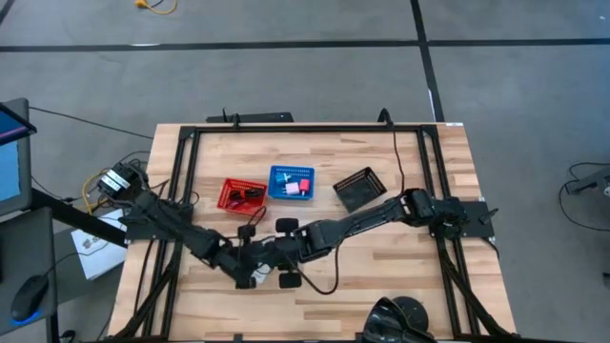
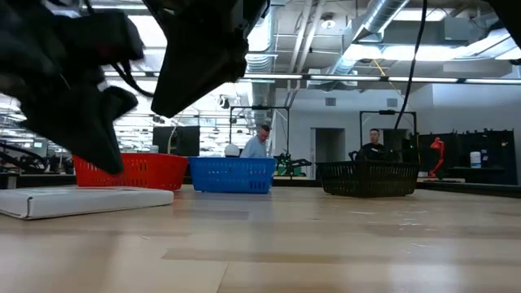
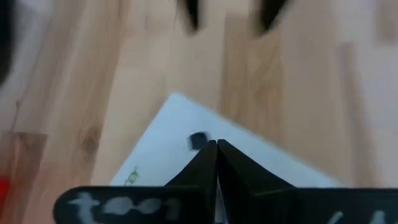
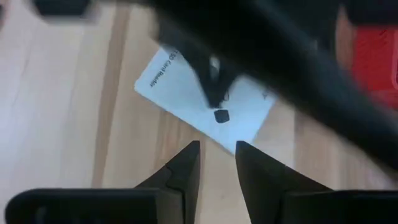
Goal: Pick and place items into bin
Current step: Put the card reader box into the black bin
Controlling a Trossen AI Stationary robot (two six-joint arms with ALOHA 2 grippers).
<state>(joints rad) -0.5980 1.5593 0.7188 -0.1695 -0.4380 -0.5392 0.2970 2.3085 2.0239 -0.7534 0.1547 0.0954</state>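
A white card packet (image 1: 254, 277) lies flat on the wood table, near its near edge; it also shows in the low view (image 2: 81, 200). It bears a small black square (image 4: 221, 116). My left gripper (image 3: 216, 147) is shut and hangs over the packet (image 3: 168, 143); in the low view its tip (image 2: 107, 165) stands a little above the card. My right gripper (image 4: 217, 149) is open with a narrow gap. It hovers higher, beside the left one (image 1: 250, 270), and points down at the packet (image 4: 186, 87). The other small items lie in the baskets or are hidden.
Three perforated baskets stand in a row toward the far side: red (image 1: 243, 194), blue (image 1: 291, 183) with pink and white pieces inside, and black (image 1: 360, 189). Both arms meet over the packet. A black frame (image 1: 181, 171) runs along the table's edges. People show in the room behind (image 2: 259, 140).
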